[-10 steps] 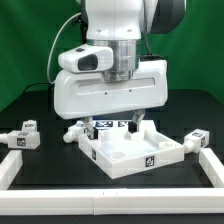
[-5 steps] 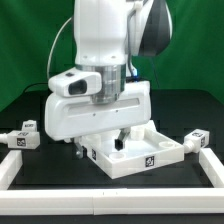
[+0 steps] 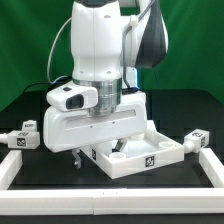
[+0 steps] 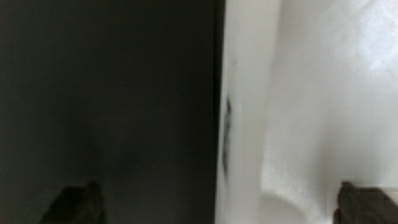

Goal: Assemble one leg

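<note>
In the exterior view, the big white arm is bent low over the dark worktop. Its tool is down at the side of the white rimmed panel that faces the exterior view's left. The two fingers stand apart, one outside the panel's rim and one over its inside, and I can see nothing clamped between them. The leg, a small white block with a black-and-white tag, lies on the worktop at the far exterior view's left, well apart from the tool. Another leg of the same kind lies near the panel's corner on the exterior view's right. A white rail borders the worktop in front and at both sides.

The wrist view is soft and blurred. Half of it is the dark worktop and half the white panel, with the panel's edge running straight between them. The dark fingertips show wide apart. The tool is open and straddles that edge, one finger over the dark surface and one over the white.
</note>
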